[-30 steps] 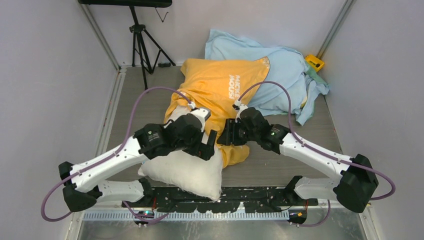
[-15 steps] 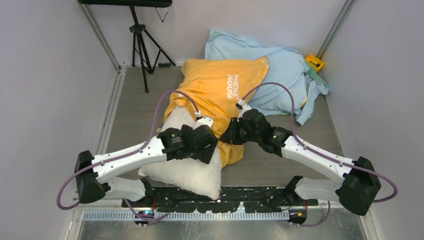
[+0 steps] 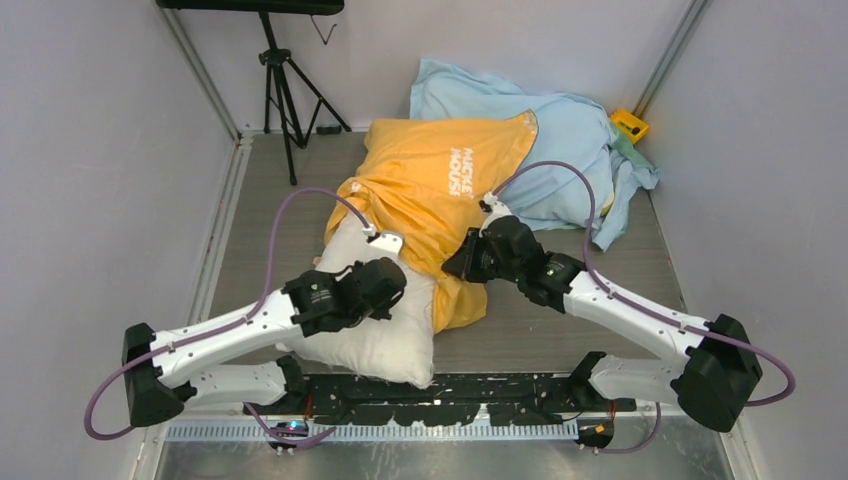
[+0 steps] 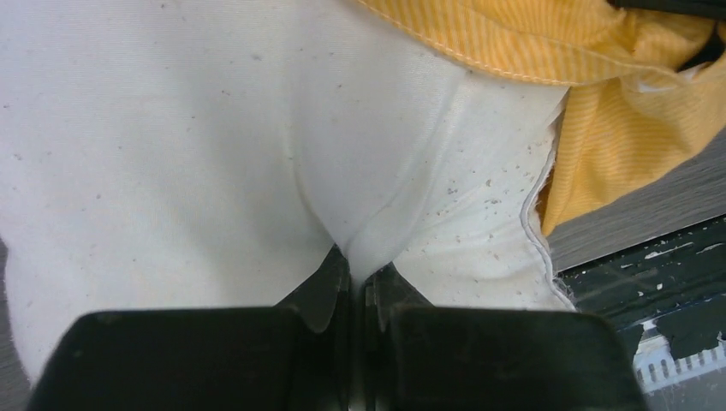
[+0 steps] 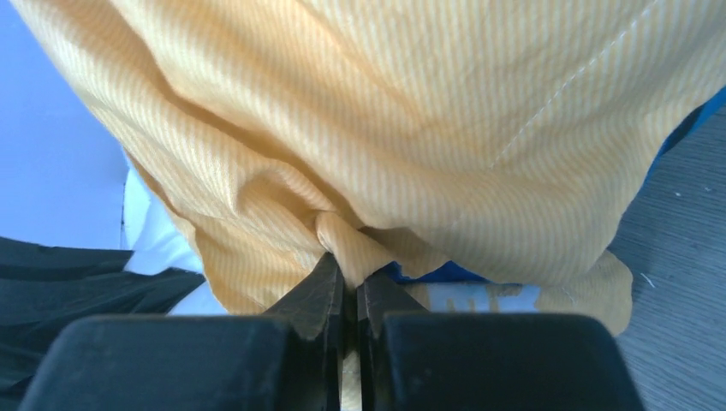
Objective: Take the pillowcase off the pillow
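Left wrist view: shows the left gripper [image 4: 353, 265] pinched tight on a fold of the white, speckled pillow [image 4: 171, 128], with puckers in the fabric running into the closed fingers. Past the pillow's right seam, a bunched edge of the orange-yellow pillowcase [image 4: 599, 145].

Right wrist view: shows the right gripper [image 5: 347, 261] also closed, clamped on a gathered tuck of pillowcase [image 5: 385, 103], with a sliver of blue inner edging [image 5: 428, 274] just under the tuck.

Top external view: places the left gripper [image 3: 380, 290] over the bare near half of the pillow [image 3: 375, 340]. Places the right gripper [image 3: 462, 262] just beside the pillow's right edge, on the loose hem of the pillowcase [image 3: 420, 190]. Far half of the pillow still inside the cover, white printed mark [image 3: 463, 170] facing up. Behind the pillow, a heap of pale light-blue cloth [image 3: 570, 130]. Off to the pillow's far left, a black tripod [image 3: 283, 75].

Compared with a second ago: left gripper lowered and closed on the pillow, right gripper eased slightly toward the far end. Hanging flap of the cover narrower, a little more white showing at the pillow's left.

Reads as a pull in opposite directions, slowly working. Roughly half uncovered, by the look of it. Probably calls for more of the same pull, with a fresh grip if the hem bunches or either pinch slips.
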You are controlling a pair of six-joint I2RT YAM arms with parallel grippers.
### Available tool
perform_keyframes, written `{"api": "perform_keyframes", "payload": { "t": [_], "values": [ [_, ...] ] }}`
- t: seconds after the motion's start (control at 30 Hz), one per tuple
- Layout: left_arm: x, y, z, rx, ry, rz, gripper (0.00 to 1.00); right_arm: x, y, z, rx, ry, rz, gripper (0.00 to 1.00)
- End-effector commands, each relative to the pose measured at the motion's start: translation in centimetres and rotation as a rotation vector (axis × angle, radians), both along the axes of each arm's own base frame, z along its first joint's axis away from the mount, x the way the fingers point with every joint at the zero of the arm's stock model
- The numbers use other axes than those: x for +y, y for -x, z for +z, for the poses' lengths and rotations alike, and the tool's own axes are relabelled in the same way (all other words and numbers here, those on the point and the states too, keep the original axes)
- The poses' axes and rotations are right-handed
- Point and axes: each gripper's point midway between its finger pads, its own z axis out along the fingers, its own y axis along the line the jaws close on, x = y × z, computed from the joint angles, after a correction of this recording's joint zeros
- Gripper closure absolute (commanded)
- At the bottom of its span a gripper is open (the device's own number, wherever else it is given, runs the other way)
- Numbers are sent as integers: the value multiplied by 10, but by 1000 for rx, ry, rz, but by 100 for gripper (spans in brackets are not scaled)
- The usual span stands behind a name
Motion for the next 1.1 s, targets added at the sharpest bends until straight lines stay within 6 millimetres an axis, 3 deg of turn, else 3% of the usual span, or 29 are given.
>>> {"api": "perform_keyframes", "payload": {
  "t": [0.0, 0.3, 0.47, 0.6, 0.7, 0.83, 0.9, 1.07],
  "values": [
    [19, -12, 13, -82, -2, 59, 100, 0, -26, 20, -64, -34, -98, 92],
    [29, -7, 20, -86, 73, 81, 100, -77, -97, 31, -117, 51, -432, 93],
    [18, 5, 9, -15, 102, 33, 100, -129, -150, 32, -112, 95, -578, 96],
    [-2, 24, 1, 91, 168, -44, 100, -161, -186, 34, -83, 76, -649, 97],
    [-21, 43, 2, 172, 244, -160, 100, -174, -208, 35, -66, 58, -668, 99],
    [-62, 101, 22, 321, 452, -546, 100, -172, -234, 48, -79, 28, -631, 99],
    [-63, 118, 22, 381, 484, -616, 100, -168, -244, 55, -89, 31, -597, 99],
    [-51, 135, 2, 494, 405, -651, 100, -169, -269, 63, -103, 42, -602, 99]
  ]
}}
